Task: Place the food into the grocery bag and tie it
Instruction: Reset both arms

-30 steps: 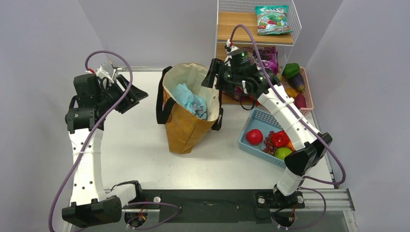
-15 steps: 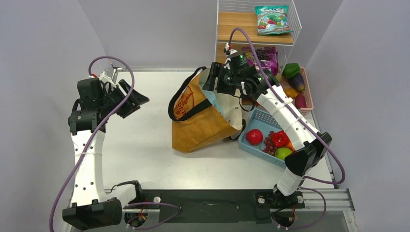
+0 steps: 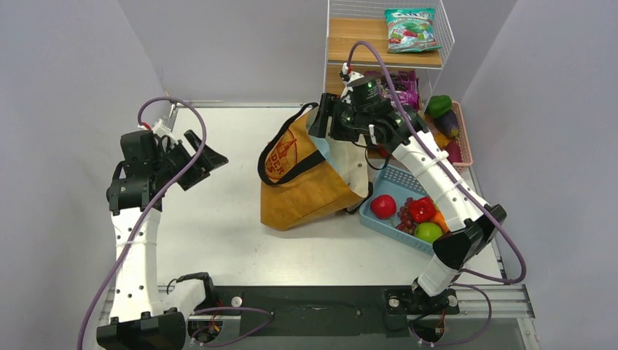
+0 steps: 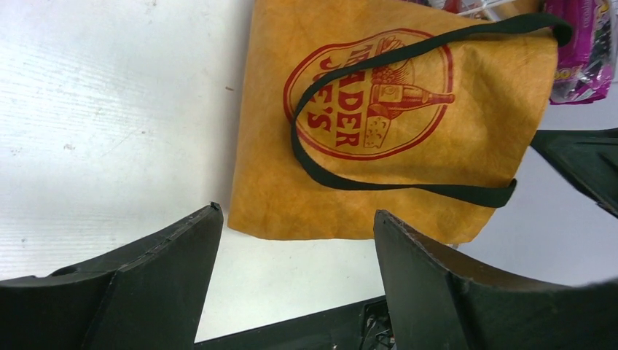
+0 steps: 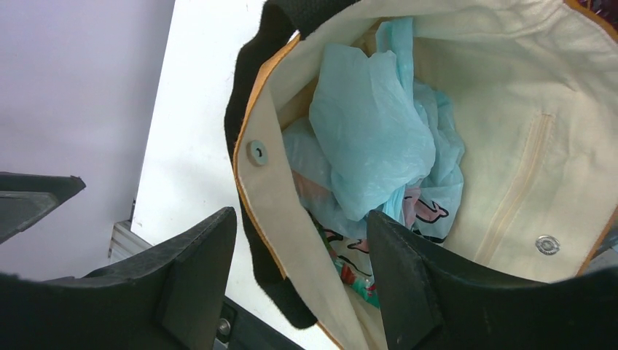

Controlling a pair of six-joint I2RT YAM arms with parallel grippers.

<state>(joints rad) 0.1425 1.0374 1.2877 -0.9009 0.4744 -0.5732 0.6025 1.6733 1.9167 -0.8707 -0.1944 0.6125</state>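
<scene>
My right gripper (image 5: 300, 213) hangs part open and empty over the mouth of the tilted tan tote (image 5: 503, 182). The crumpled blue grocery bag (image 5: 372, 138) lies straight below it, down inside. My left gripper (image 4: 297, 211), wide open and empty, faces the tote's printed side from well off, so the right arm is nearer.

Stiff tan-orange tote (image 3: 302, 191), black straps, round red emblem on its side; stands tilted on the white tabletop (image 3: 218, 219). Light blue slotted plastic basket (image 3: 391, 177) just right of it. Wire rack with wooden shelves (image 3: 357, 44) at rear: green snack packet (image 3: 409, 29) on top, purple packet (image 3: 405, 87) below. Pink basket (image 3: 465, 138) beside the rack.
</scene>
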